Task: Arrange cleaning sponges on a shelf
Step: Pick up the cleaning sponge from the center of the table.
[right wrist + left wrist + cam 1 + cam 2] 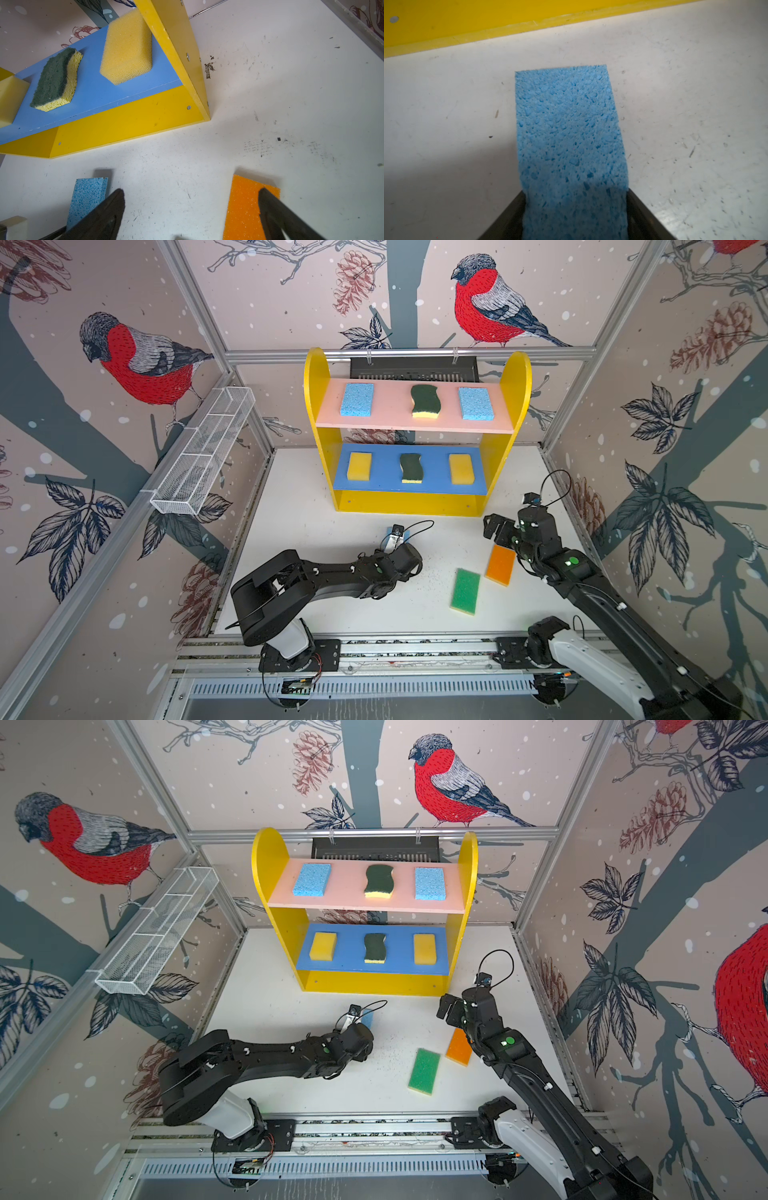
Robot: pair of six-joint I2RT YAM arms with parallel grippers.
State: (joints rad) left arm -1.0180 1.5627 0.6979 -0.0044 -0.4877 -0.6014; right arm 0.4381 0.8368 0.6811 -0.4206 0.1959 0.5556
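Note:
The shelf (415, 506) stands at the back of the white table. Its pink top board carries two light blue sponges (356, 400) and a dark-green wavy one (424, 401). On the blue middle board lie two yellow sponges (359, 466) and another dark-green one (410, 468). My left gripper (575, 195) is shut on a light blue sponge (569, 133) just in front of the shelf's yellow base. My right gripper (191, 192) hangs open above bare table beside the orange sponge (500, 564). A green sponge (465, 591) lies flat next to the orange one.
A long white wire-mesh basket (203, 456) hangs on the left wall. A black box (415, 366) sits behind the shelf. The arms' mounting rail (374, 651) runs along the table's front edge.

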